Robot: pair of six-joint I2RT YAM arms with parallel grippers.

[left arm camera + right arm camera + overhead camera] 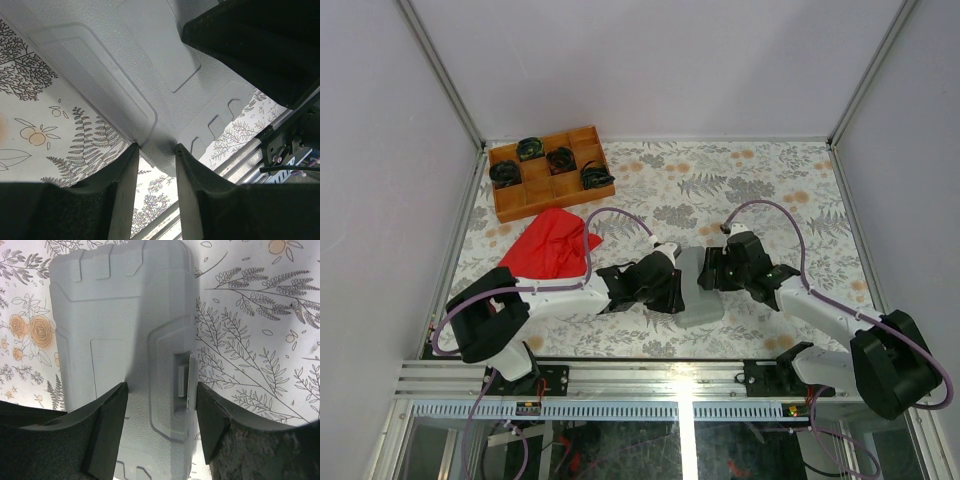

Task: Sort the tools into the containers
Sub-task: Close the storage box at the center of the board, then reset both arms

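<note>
The grey tool case [699,296] lies shut on the floral table, between my two grippers. No tools show in any view. My left gripper [676,288] is at the case's left side. In the left wrist view its fingers [156,148] close on a rounded corner of the case [150,75], both tips touching it. My right gripper [710,272] is at the case's right side. In the right wrist view it [161,390] is open over the case lid [100,330], one finger above the lid, the other beside the latch [184,380] on the case's edge.
A red cloth [555,245] lies crumpled just beyond my left arm. A brown wooden tray [510,205] with black coiled bundles [531,148] stands at the back left. The table's metal front rail [660,375] runs beneath the arm bases.
</note>
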